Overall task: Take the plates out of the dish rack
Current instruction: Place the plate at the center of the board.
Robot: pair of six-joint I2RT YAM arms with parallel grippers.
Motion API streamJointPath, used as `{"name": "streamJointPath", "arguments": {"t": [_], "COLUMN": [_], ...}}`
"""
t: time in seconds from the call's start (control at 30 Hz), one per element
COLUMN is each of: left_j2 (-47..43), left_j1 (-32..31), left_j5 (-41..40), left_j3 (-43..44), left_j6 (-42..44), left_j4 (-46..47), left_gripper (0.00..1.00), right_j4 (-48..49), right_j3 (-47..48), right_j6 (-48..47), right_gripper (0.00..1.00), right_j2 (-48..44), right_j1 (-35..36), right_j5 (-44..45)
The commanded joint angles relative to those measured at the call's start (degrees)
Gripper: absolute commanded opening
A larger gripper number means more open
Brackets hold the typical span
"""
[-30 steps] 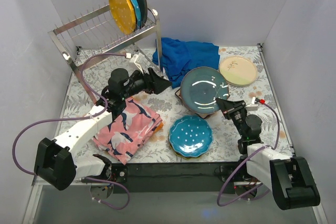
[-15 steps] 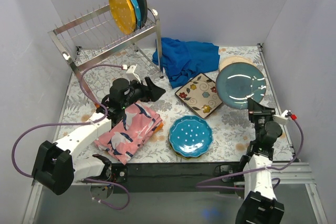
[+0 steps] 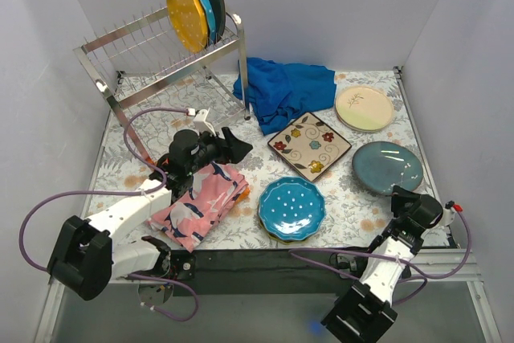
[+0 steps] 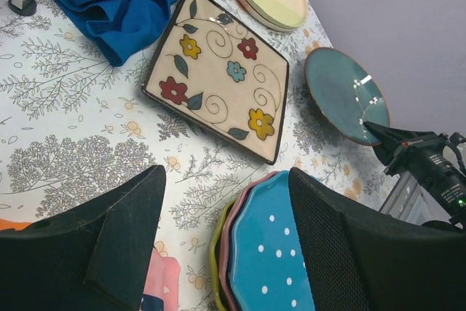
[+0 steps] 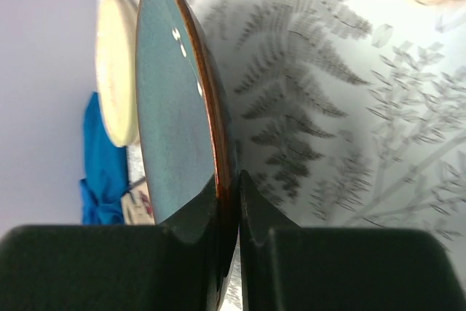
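Right gripper (image 5: 227,180) pinches the glazed grey-blue round plate (image 3: 388,166) by its rim, low at four o'clock. Left gripper (image 3: 239,141) gapes wide, empty. Three upright plates (image 3: 185,15) wait in the silver wire dish rack (image 3: 144,54) at eleven o'clock.

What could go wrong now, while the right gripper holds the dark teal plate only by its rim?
1. The right gripper pinches only the thin rim of the dark teal plate, so the plate may slip or swing down.
2. The cream plate and the square floral plate lie close by; the held plate could knock one of them when it is put down.
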Motion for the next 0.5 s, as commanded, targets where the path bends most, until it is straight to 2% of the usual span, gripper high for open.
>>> {"name": "streamJointPath", "arguments": {"t": [0.0, 0.23, 0.47], "left_j2": [-3.8, -5.6, -6.0], "left_j1": [-0.8, -0.9, -0.9], "left_j5": [-2.1, -3.3, -5.8], "left_j3": [-1.2, -1.8, -1.7], "left_j6": [1.0, 0.9, 0.6], "left_j4": [1.8, 1.5, 0.6], "left_gripper": [0.67, 0.67, 0.67], "right_j4": [0.7, -2.7, -3.8], "right_j3": [2.0, 1.7, 2.3], "right_j6": [-1.6, -4.6, -9.4], "right_gripper": [0.01, 0.01, 0.01], "right_j2": [-3.1, -2.9, 2.5], "right_j1": [-0.6, -0.9, -0.9], "right_j5": [-0.7, 1.9, 3.6]}}
